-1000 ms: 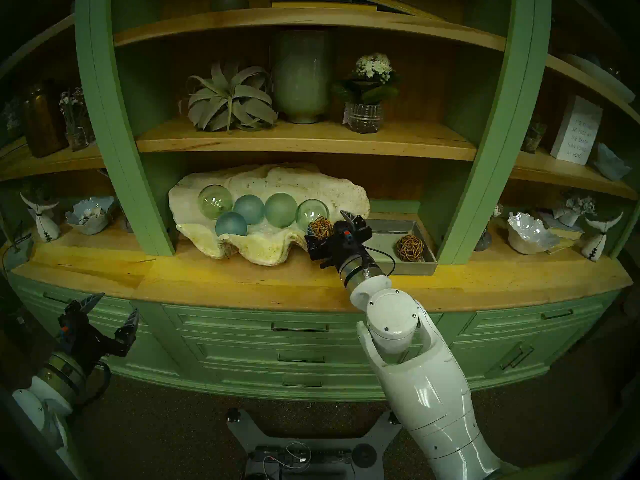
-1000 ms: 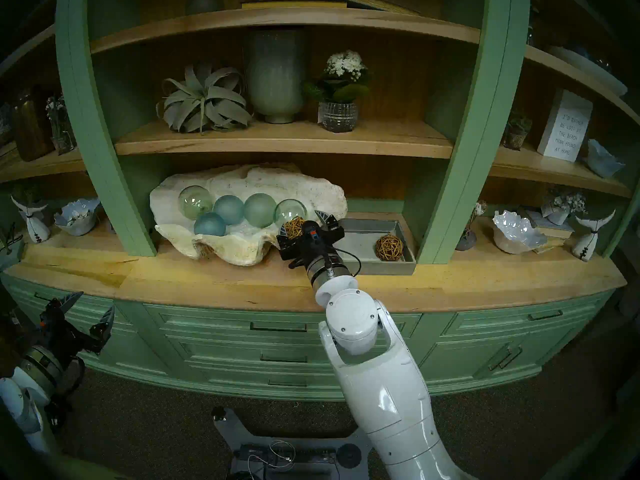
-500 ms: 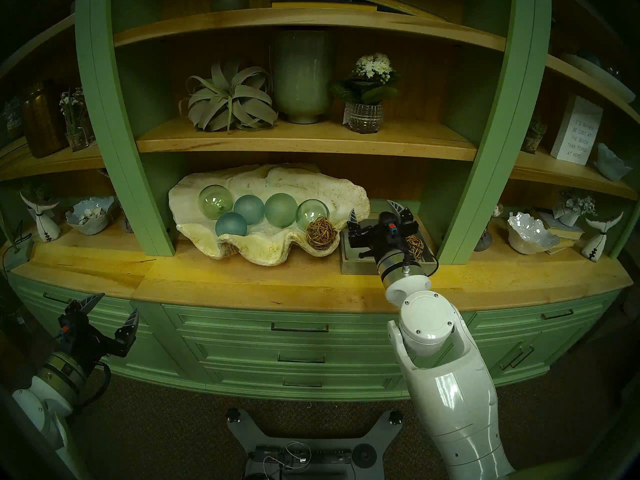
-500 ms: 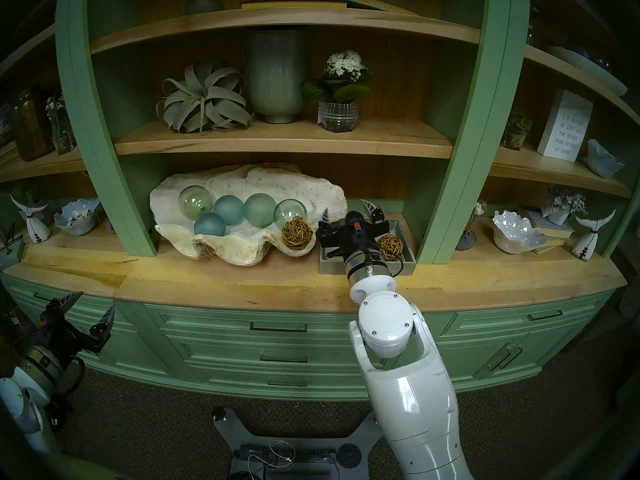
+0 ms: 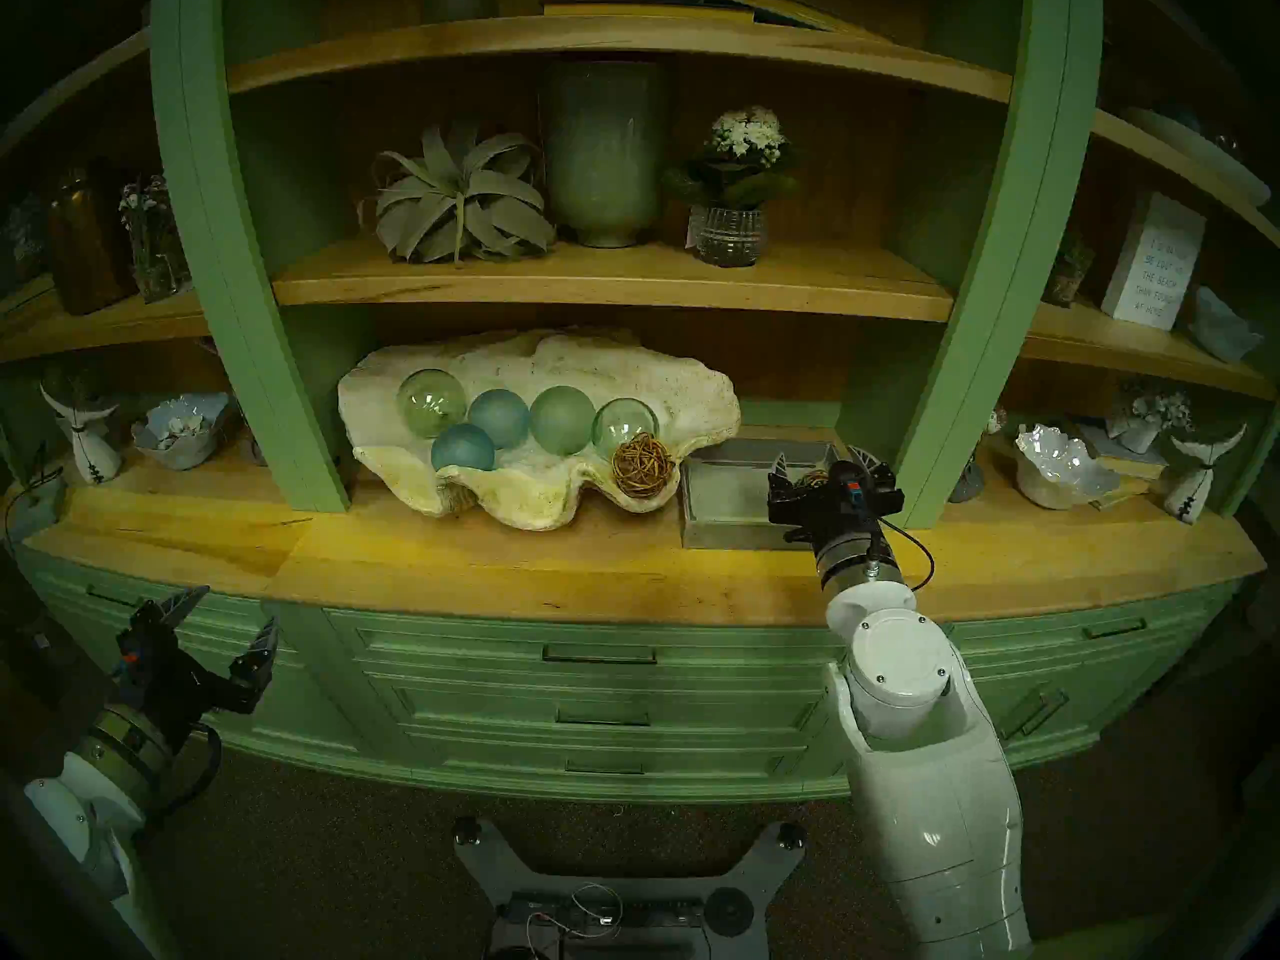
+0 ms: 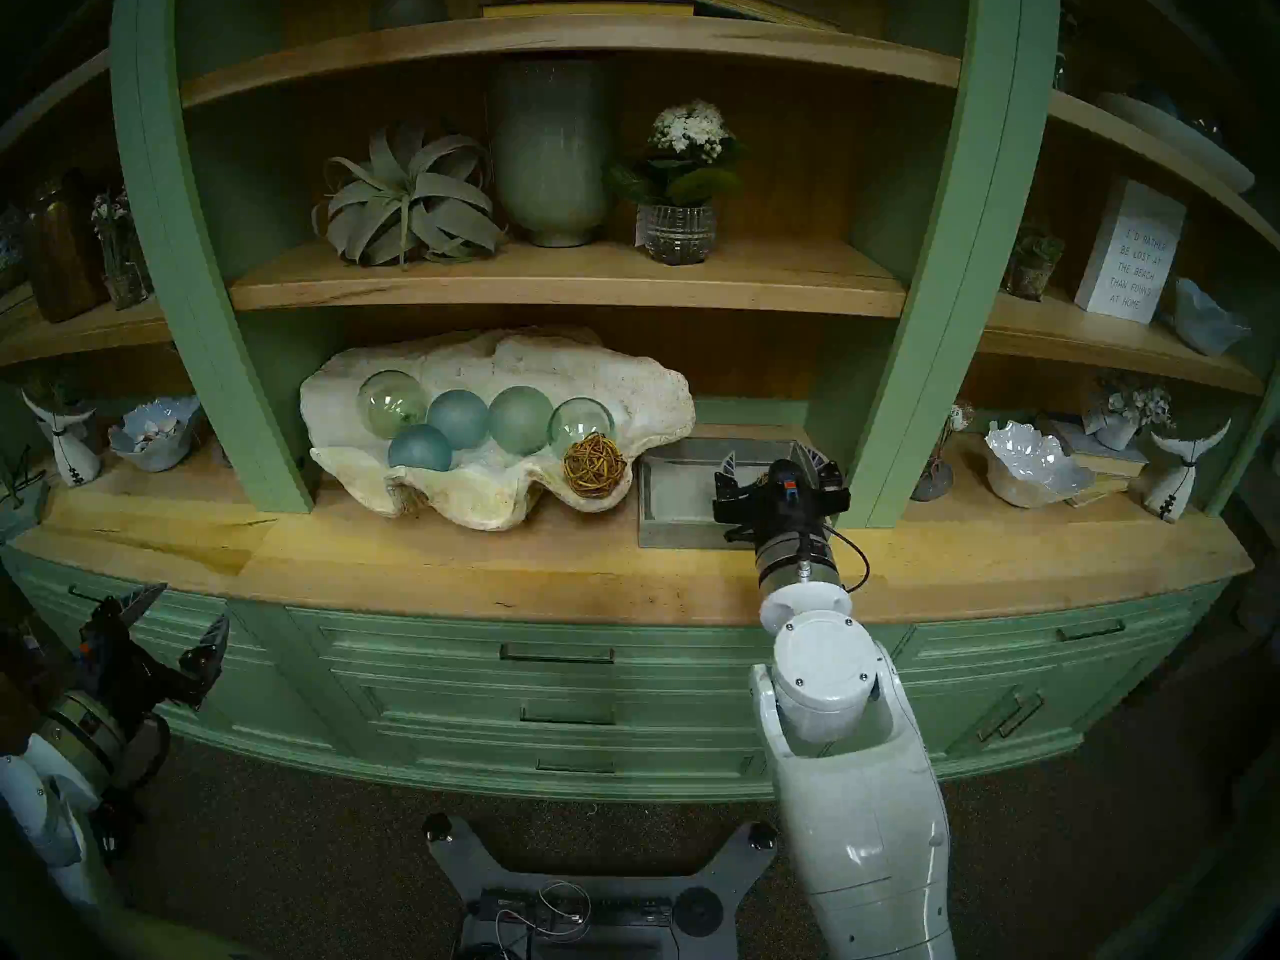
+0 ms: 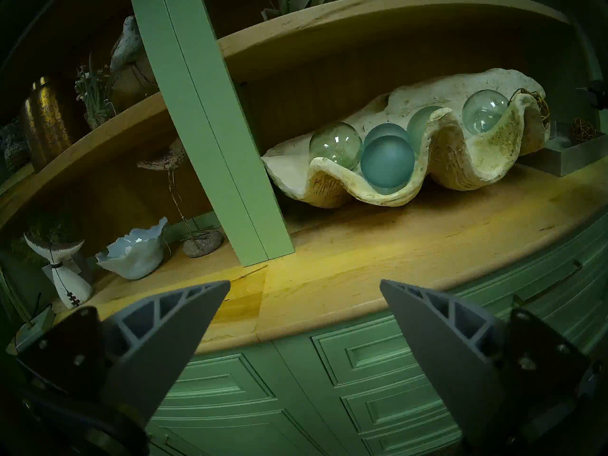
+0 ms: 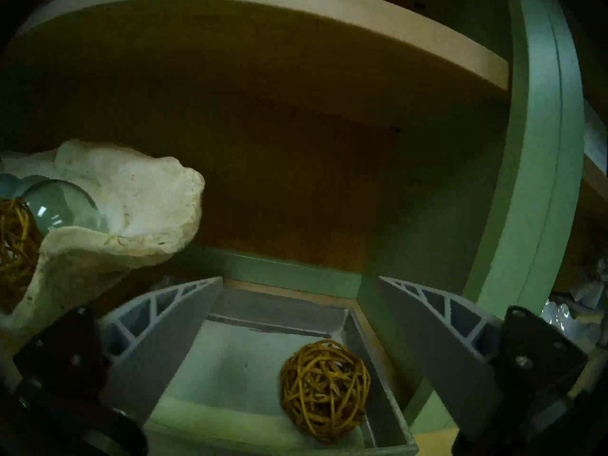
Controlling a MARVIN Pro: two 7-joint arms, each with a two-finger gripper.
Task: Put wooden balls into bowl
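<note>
The cream clam shell bowl (image 5: 526, 505) sits on the wooden counter. One woven rattan ball (image 5: 643, 466) lies inside its right end, beside a clear glass sphere. The second rattan ball (image 8: 325, 391) lies in the right part of the grey square tray (image 5: 720, 501). In the head views my right gripper mostly hides it. My right gripper (image 5: 822, 456) is open and empty just above the tray. In the right wrist view (image 8: 300, 277) the ball sits below and between its fingers. My left gripper (image 5: 235, 609) is open and empty, low at the left in front of the drawers.
Several blue and green glass spheres (image 5: 561, 418) fill the shell. A green post (image 5: 970, 314) stands just right of the tray. A wooden shelf (image 5: 609, 287) hangs low over the shell and tray. A white ruffled bowl (image 5: 1063, 463) sits further right.
My right gripper let go of the first rattan ball in the shell's right end. It then moved right, open, over the tray to the second ball. The left arm has not moved.
</note>
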